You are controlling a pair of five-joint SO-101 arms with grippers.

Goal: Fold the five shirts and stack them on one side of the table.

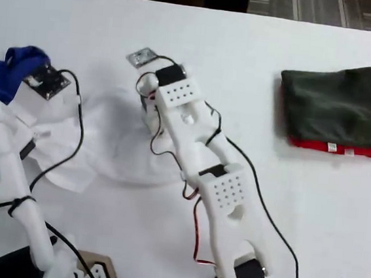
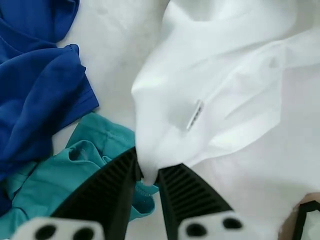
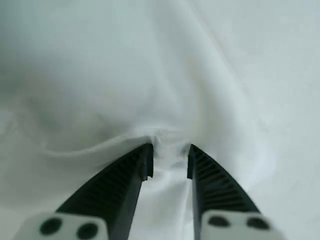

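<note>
I judged two of five done: dark green folded shirt (image 1: pixel 337 104) atop red folded shirt (image 1: pixel 339 148), at 3 o'clock on the surface (image 1: pixel 247 46). Left tool (image 2: pixel 147 177) and right tool (image 3: pixel 170 160) each pinched the crumpled white shirt (image 1: pixel 116 139). Blue shirt (image 2: pixel 35 90) and teal shirt (image 2: pixel 55 175) lay unfolded at 9 o'clock.

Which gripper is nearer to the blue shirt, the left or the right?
Left. The left gripper holds the edge of the white shirt just beside the blue shirt; the right gripper holds the same white shirt farther away, toward the middle of the table.
</note>
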